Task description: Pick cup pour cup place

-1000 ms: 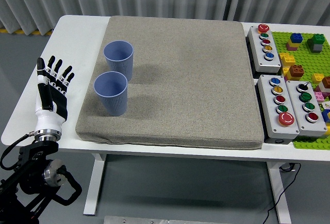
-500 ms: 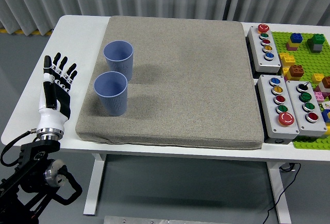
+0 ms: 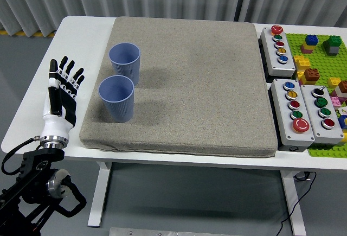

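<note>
Two blue ribbed cups stand upright on the grey mat [image 3: 200, 84], near its left side. The far cup [image 3: 125, 62] sits just behind the near cup [image 3: 116, 97]; both look empty from above. My left hand [image 3: 62, 92] hovers over the white table left of the mat, fingers spread and pointing away from me, holding nothing. It is about a hand's width left of the near cup. The right arm does not show.
Three grey button boxes [image 3: 279, 45] [image 3: 293, 112] [image 3: 323, 111] line the mat's right edge. Beyond them lies a green baseplate [image 3: 325, 57] with coloured bricks. The table's left edge [image 3: 21, 111] runs close to my left hand.
My left hand has drifted slightly right, toward the mat and the near cup. The cups have not moved.
</note>
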Tool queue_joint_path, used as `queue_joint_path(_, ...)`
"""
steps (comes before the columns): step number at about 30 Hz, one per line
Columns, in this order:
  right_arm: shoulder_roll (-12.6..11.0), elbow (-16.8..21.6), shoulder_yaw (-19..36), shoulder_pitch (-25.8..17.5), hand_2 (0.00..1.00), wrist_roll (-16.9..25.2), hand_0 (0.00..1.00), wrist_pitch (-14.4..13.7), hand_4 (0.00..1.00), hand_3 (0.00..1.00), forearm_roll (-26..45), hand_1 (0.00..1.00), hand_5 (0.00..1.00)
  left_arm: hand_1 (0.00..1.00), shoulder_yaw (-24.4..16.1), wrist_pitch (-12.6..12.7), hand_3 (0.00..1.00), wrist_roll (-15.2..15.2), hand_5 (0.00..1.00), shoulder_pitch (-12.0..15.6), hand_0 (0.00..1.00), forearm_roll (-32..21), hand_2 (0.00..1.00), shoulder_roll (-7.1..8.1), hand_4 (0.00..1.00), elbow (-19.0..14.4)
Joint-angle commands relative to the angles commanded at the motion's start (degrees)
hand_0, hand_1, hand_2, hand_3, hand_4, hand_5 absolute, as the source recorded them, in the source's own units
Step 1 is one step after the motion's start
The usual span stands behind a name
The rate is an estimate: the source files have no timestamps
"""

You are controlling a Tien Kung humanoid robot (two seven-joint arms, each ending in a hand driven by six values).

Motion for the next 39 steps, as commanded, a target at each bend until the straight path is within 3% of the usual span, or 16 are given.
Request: queue_joint_path(39,-0.1,-0.1,-0.8,-0.1,0.551,0.0,0.648,0.2,0.002,0.59,0.9,0.638,0.028,0.88,0.1,0.3,0.998,0.6,0.998,0.0,0.904,0.7,0.998,0.1,0.892,-0.6)
